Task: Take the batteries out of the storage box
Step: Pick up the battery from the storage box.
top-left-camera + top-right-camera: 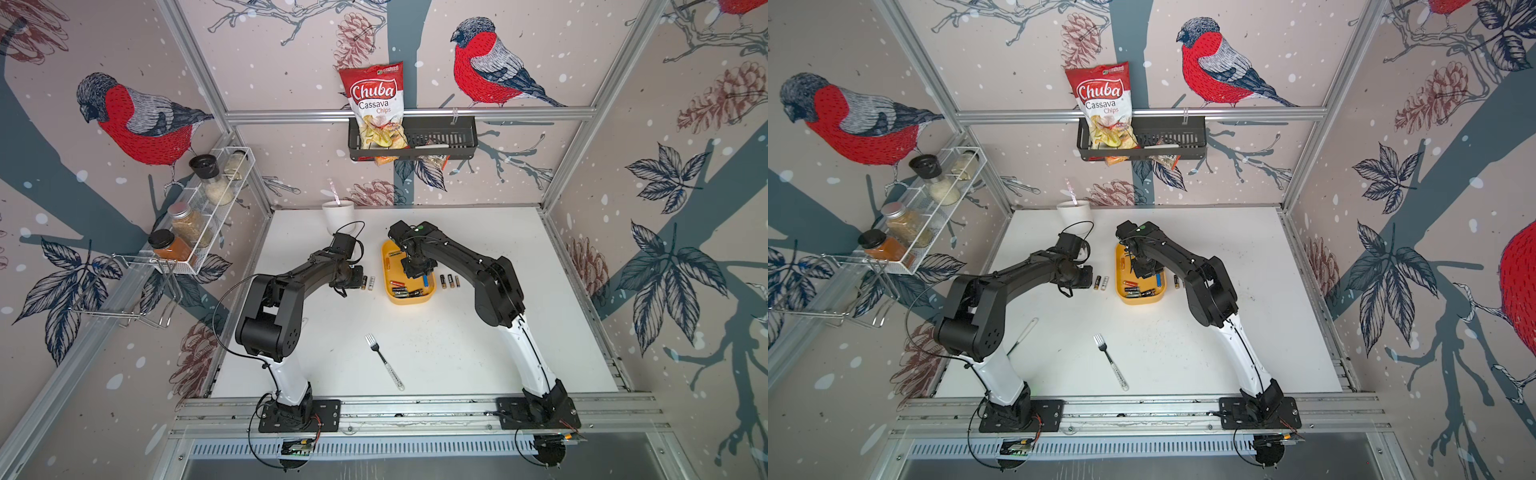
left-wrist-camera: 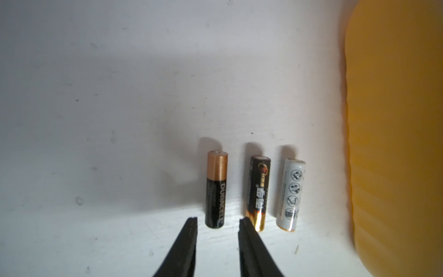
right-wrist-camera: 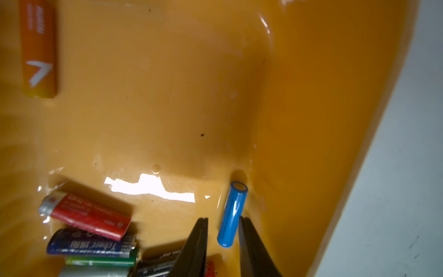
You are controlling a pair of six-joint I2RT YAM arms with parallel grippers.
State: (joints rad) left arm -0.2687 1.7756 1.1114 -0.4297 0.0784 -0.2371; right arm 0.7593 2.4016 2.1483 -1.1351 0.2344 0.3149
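Observation:
The yellow storage box (image 1: 390, 254) (image 1: 1122, 258) lies mid-table, and its wall (image 2: 395, 120) shows in the left wrist view. Several batteries (image 1: 402, 289) are piled at its near end, among them a red one (image 3: 86, 215) and a green one (image 3: 100, 260); an orange one (image 3: 39, 48) lies apart. My right gripper (image 3: 223, 218) (image 1: 417, 272) is down in the box, open, its fingers either side of a blue battery (image 3: 232, 211) with a gap showing. My left gripper (image 2: 218, 220) (image 1: 356, 281) hovers open and empty over three batteries on the table left of the box: a Duracell (image 2: 217, 189), a black-gold one (image 2: 257, 191) and a white one (image 2: 291, 194).
Three more batteries (image 1: 450, 281) lie in a row right of the box. A fork (image 1: 384, 361) lies near the front middle. A white cup (image 1: 338, 216) stands at the back. A wire rack of spice jars (image 1: 199, 212) hangs on the left wall, and a black basket with a chips bag (image 1: 411, 139) on the back wall.

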